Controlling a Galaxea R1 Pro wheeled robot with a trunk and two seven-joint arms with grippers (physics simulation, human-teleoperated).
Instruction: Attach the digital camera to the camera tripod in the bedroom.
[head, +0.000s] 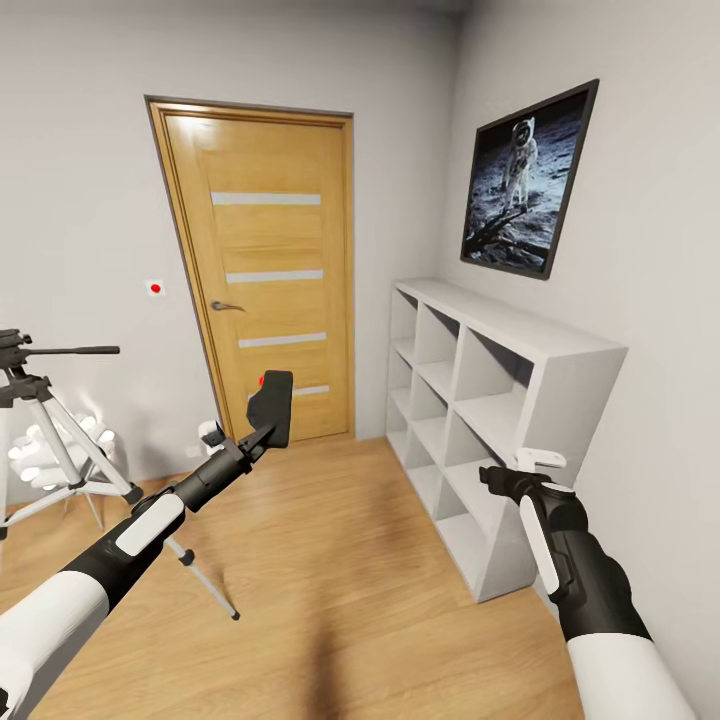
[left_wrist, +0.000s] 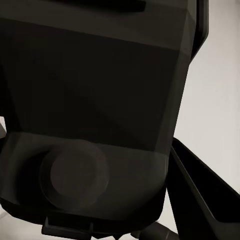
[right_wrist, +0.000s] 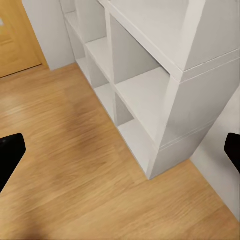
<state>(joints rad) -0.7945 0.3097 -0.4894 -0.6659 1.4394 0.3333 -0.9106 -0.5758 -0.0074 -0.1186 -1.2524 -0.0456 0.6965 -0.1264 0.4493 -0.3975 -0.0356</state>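
My left gripper (head: 266, 434) is shut on the digital camera (head: 272, 402), a small black body with a red dot on top, held up in front of the door. In the left wrist view the camera's dark underside (left_wrist: 95, 120) sits right against the lens, with one black finger (left_wrist: 200, 192) beside it. The camera tripod (head: 42, 418) stands at the far left on silver-white legs, its black pan head and long handle (head: 70, 351) level with the camera and well to its left. Low on the right, my right gripper (head: 522, 470) is open and holds nothing; its fingertips (right_wrist: 9, 156) are spread over the floor.
A wooden door (head: 265, 270) is shut straight ahead, a white wall plate with a red dot (head: 154, 288) to its left. White cube shelves (head: 500, 385) line the right wall under a framed astronaut picture (head: 525, 180). A white ball-cluster lamp (head: 45, 452) stands behind the tripod. Light wood floor (head: 340, 580) lies between.
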